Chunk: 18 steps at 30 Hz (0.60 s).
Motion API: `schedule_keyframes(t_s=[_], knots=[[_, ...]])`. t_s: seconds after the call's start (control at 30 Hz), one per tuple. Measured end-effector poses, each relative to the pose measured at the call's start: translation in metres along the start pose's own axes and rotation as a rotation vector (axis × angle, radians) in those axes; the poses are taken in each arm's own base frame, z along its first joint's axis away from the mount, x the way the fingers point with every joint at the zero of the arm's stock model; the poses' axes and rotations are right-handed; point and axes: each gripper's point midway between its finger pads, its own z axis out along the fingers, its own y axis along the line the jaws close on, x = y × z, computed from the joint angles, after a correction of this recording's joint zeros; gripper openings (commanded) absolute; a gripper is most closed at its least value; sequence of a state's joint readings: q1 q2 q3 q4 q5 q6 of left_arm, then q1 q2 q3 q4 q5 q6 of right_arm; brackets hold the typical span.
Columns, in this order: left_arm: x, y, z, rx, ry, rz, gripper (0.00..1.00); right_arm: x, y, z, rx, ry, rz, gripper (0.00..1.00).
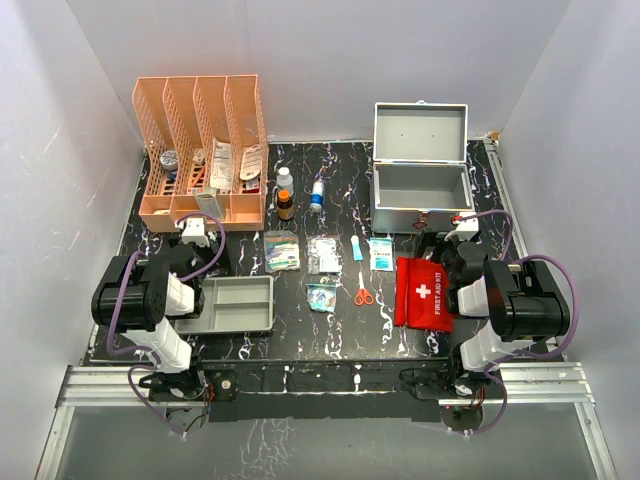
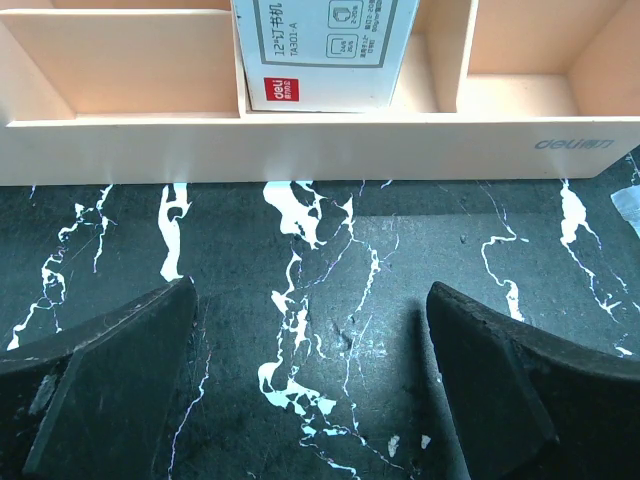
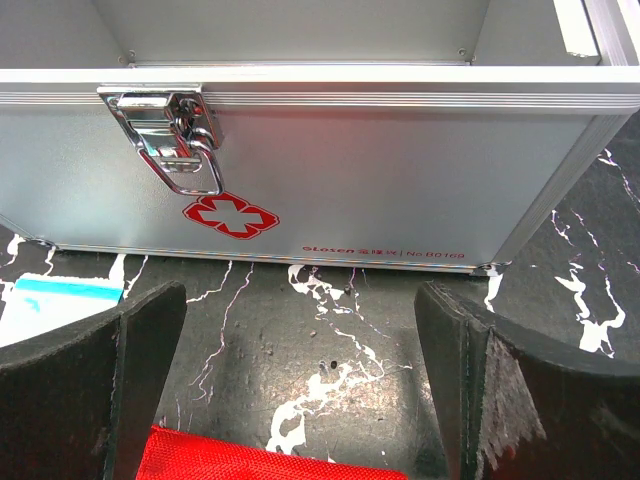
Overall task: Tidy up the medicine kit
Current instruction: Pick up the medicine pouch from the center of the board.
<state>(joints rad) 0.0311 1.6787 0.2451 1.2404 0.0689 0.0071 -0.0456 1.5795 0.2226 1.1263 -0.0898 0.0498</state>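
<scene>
The medicine kit (image 1: 420, 190) is a silver-grey metal case at the back right, its lid raised and its inside bare. Its front wall (image 3: 400, 180) with a chrome latch (image 3: 175, 135) and a red cross fills the right wrist view. My right gripper (image 3: 300, 385) is open just in front of the case, nothing between its fingers, over the far edge of the red first aid pouch (image 1: 422, 291). My left gripper (image 2: 310, 380) is open above bare tabletop in front of the peach file organizer (image 2: 300, 145). Neither gripper touches anything.
The peach organizer (image 1: 205, 150) at the back left holds boxes and packets. A grey plastic tray (image 1: 235, 305) lies by the left arm. Between the arms lie two small bottles (image 1: 285, 195), a white tube (image 1: 317, 194), several sachets (image 1: 281, 250), a blue tube (image 1: 357, 249) and orange-handled scissors (image 1: 363, 293).
</scene>
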Motion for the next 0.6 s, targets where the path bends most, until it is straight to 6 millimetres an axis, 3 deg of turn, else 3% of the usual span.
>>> schedule_keyframes(t_s=[0.6], knots=[[0.0019, -0.0067, -0.0008, 0.041, 0.041, 0.006, 0.99, -0.0002, -0.0022, -0.0003, 0.014, 0.0, 0.004, 0.98]])
